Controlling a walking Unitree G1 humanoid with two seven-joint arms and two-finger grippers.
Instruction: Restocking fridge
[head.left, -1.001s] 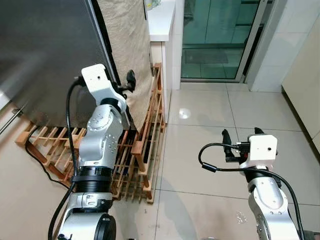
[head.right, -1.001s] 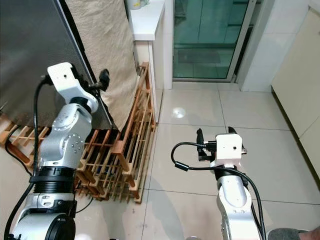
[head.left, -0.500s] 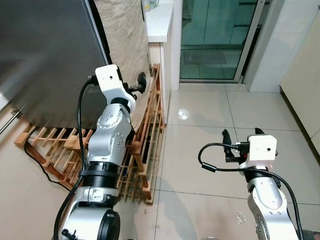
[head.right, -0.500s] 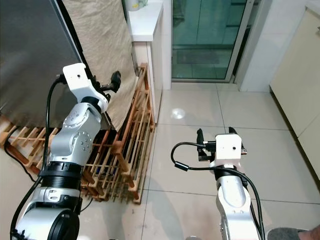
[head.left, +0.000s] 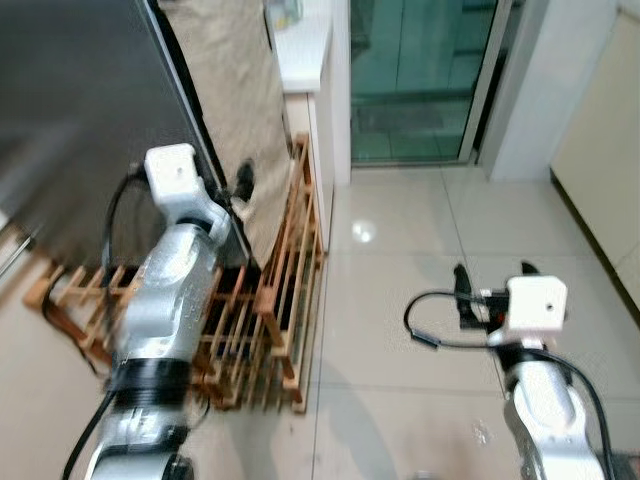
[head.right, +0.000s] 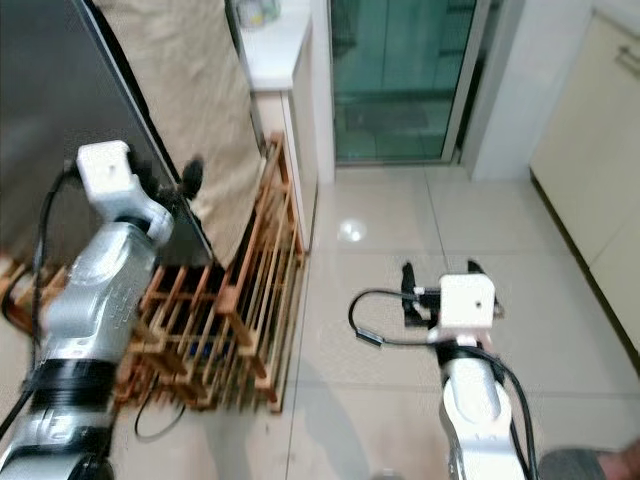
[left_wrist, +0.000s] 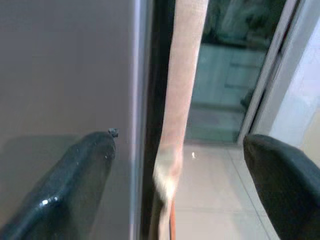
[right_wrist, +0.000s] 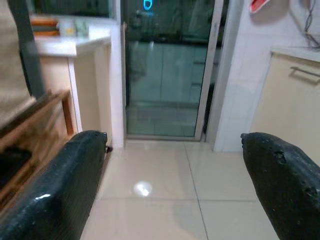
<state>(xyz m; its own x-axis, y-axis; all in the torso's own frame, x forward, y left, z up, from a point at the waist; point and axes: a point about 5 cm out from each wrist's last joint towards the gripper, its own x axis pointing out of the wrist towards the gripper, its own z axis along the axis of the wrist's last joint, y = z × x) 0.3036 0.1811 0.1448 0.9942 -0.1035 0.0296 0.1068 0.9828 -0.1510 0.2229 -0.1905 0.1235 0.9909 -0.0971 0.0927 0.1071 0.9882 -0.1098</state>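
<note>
The fridge's dark grey door (head.left: 80, 100) stands shut at the left, with a black seam along its right edge (left_wrist: 150, 100). My left gripper (head.left: 234, 186) is raised at that edge. It is open, and in the left wrist view its fingers (left_wrist: 75, 185) stand wide apart with the door's edge and seam between them. A beige cloth (head.left: 235, 90) hangs over the fridge's side just past the seam. My right gripper (head.left: 492, 274) hovers low over the floor tiles at the right, open and holding nothing.
A wooden slatted rack (head.left: 285, 290) leans at the foot of the fridge. A white counter (head.left: 300, 45) stands behind it, beside a glass sliding door (head.left: 420, 70). Cream cabinets (head.left: 600, 150) line the right wall. Pale floor tiles (head.left: 400, 230) lie between.
My left gripper has swung back left to the fridge door's edge. The head view has shifted and blurred. The right arm has moved only slightly.
</note>
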